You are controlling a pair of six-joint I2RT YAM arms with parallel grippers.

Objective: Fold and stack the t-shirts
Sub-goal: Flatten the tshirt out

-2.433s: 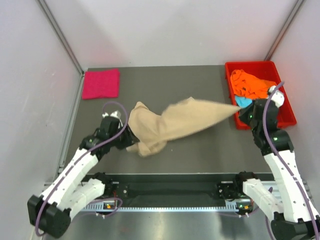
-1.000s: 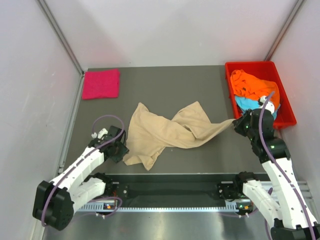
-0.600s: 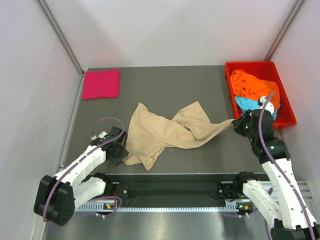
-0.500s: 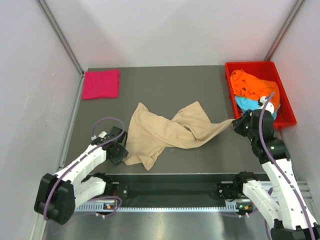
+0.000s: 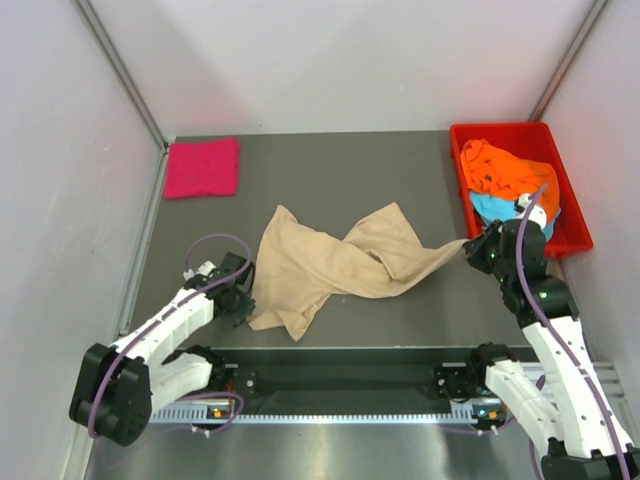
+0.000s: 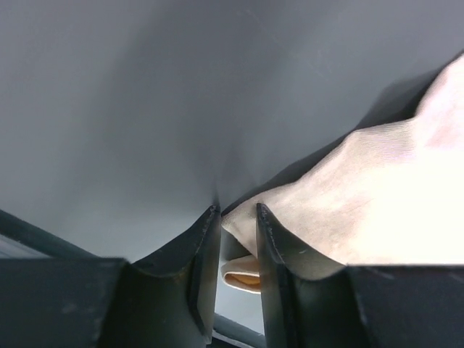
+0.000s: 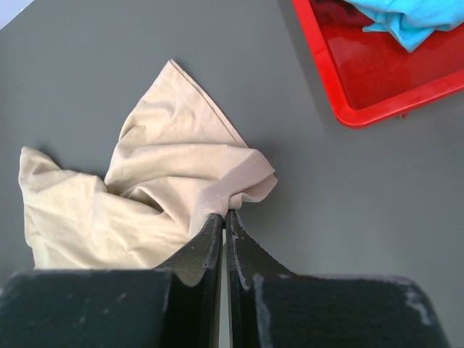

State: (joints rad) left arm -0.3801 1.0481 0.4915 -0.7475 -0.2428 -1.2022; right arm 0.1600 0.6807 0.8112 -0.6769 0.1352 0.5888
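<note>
Step in hand, we judge: spreading beige t-shirt (image 5: 330,262) before fold.
- Pink t-shirt (image 5: 202,167): folded, far-left corner of tabletop (image 5: 340,165).
- Left hand (image 5: 244,301): straddles beige hem at near-left, cloth between fingers (image 6: 203,246). Whether gripped, we cannot tell.
- Beige t-shirt: crumpled mid-tabletop.
- Right hand (image 5: 474,247): clenched on its right tip.
- Orange t-shirt (image 5: 505,170), blue t-shirt (image 5: 487,207): in red tray (image 5: 457,150).

Next, we reckon: secure left grip, pull apart, flatten.

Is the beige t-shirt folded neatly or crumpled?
Crumpled. The beige t-shirt lies twisted and bunched on the table, not flat; the right claw pinches one corner.
</note>
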